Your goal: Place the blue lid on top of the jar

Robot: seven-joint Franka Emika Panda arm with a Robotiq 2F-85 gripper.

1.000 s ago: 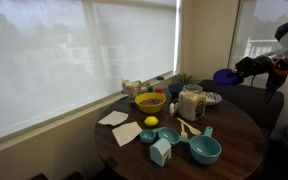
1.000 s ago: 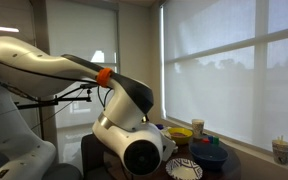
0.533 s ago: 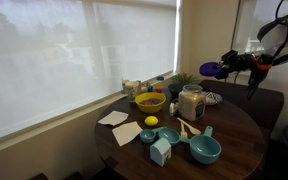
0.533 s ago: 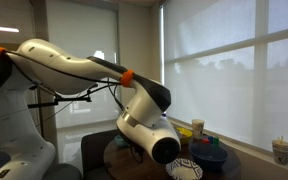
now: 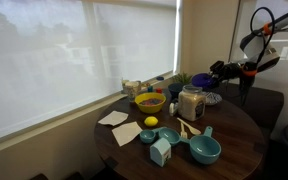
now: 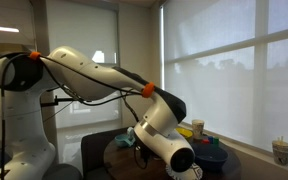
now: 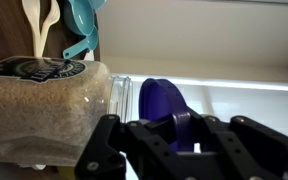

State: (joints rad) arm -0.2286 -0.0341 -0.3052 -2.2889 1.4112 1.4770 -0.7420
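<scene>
Blue lid (image 7: pixel 160 100) apparently gripped in the pincer (image 7: pixel 180 128), just beside the jar (image 7: pixel 44 110).

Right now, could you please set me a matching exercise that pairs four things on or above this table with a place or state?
Things:
1. blue lid
2. jar
3. lemon
4. yellow bowl

Places or states:
A. clear glass with a pale grainy filling
B. lying loose on the table
C. gripped in the claw
D. standing between the lemon and the window

Pairs: 1-C, 2-A, 3-B, 4-D
</scene>
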